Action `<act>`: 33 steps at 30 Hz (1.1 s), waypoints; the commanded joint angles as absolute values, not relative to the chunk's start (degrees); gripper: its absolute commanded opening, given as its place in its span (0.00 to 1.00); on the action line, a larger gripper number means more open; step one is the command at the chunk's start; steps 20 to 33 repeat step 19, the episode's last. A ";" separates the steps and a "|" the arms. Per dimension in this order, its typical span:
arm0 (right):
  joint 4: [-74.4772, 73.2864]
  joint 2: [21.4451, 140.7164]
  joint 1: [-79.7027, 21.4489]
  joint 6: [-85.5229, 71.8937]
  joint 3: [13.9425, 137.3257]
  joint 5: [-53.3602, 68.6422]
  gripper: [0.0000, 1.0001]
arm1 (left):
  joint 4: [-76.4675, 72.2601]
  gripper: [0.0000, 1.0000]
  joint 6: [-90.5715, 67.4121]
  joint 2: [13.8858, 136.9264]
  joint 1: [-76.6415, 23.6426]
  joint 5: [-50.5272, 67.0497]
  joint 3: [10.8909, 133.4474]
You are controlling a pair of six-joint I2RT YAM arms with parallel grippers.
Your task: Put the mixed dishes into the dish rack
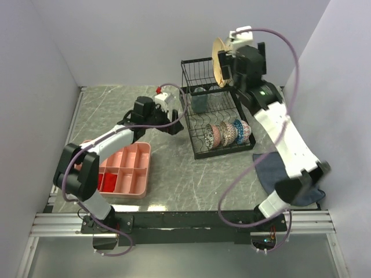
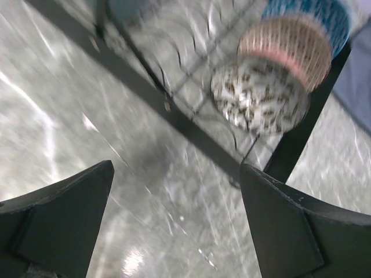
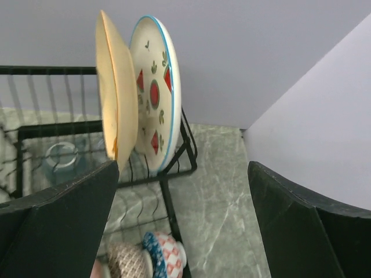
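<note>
The black wire dish rack (image 1: 200, 119) stands mid-table. The tan plate (image 3: 115, 87) and the white watermelon plate (image 3: 155, 87) stand on edge side by side on its upper shelf; the tan plate also shows in the top view (image 1: 219, 61). Several patterned bowls (image 1: 227, 133) stand on edge in the lower slots, among them a pinkish-brown bowl (image 2: 290, 49) and a blue bowl (image 2: 316, 14). My right gripper (image 1: 230, 65) is open and empty, just right of the plates. My left gripper (image 1: 173, 123) is open and empty, low over the table left of the rack's frame (image 2: 174, 110).
A pink compartment tray (image 1: 127, 168) with red pieces lies front left. A dark blue-grey cloth (image 1: 272, 171) lies front right under my right arm. A blue-grey cup (image 1: 200, 101) stands in the rack. White walls close in at the back and on both sides.
</note>
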State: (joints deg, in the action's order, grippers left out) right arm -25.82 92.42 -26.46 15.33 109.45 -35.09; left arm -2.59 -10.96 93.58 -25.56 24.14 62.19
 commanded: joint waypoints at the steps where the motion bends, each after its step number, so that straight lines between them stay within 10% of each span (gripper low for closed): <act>1: -29.00 83.77 -25.49 8.46 103.74 -28.12 1.00 | -0.18 0.96 -8.62 87.81 -24.96 19.96 67.14; 33: -30.41 59.07 -10.12 0.09 77.18 -27.51 1.00 | 6.42 0.96 1.41 83.31 -19.96 4.58 77.95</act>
